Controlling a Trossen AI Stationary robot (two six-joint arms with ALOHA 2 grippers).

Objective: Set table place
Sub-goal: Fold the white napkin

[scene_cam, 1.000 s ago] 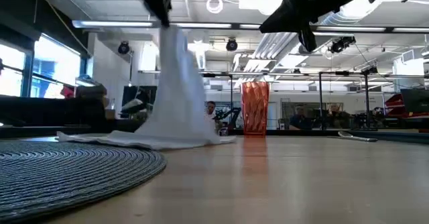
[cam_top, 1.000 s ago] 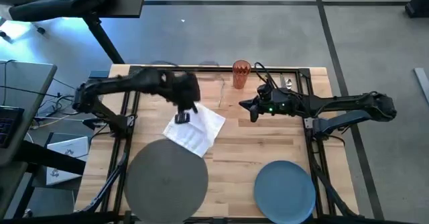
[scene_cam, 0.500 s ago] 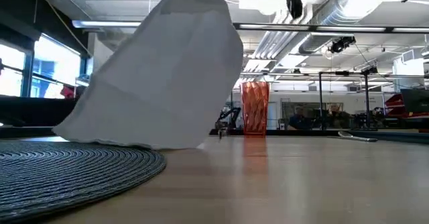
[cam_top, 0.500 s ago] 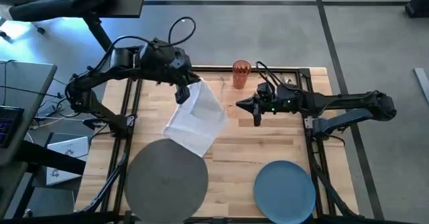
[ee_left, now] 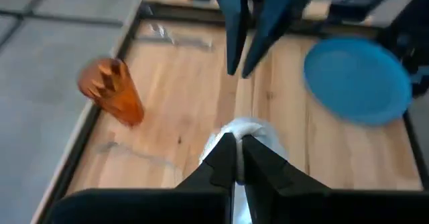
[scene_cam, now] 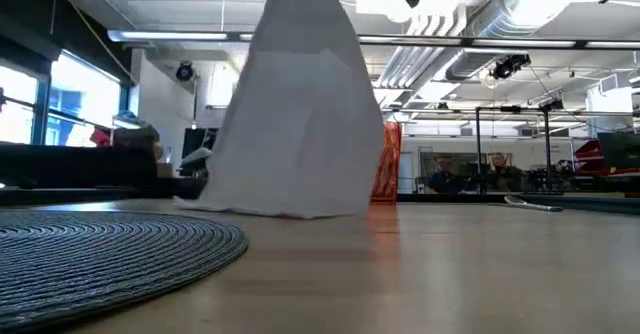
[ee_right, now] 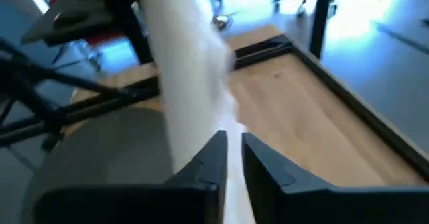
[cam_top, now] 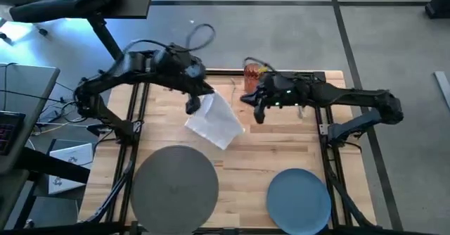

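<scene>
The left tool [cam_top: 195, 105] pinches one corner of the white paper napkin [cam_top: 216, 119], its two dark fingers [ee_left: 224, 162] pressed together on the sheet and lifting it in a tent above the desk [cam_top: 267, 157]. The right tool [cam_top: 257, 110] hovers just beside the napkin's far edge, fingers nearly pressed together with a thin gap, holding nothing that can be made out; in its own wrist view the sheet hangs just ahead of its fingertips [ee_right: 216, 150].

The napkin's lower edge drags on the wood, as the low view shows, where it drapes in a broad cone [scene_cam: 300, 114]. Beyond the napkin, at the desk's far rail, stands the translucent orange tumbler [cam_top: 252, 72], partly hidden by the right arm. Nearer than the napkin lie the grey placemat [cam_top: 173, 188], a little to its left, and the blue plate [cam_top: 298, 200], well apart to its right. Cutlery [ee_left: 175, 39] lies past the tumbler along the far rail.

The sheet looks feather-light and limp: it will fold, swing and catch air, and may tear if pulled between two grips. A corner or edge pinch suits it, with slow travel and a second pinch at the opposite corner to spread it flat.
</scene>
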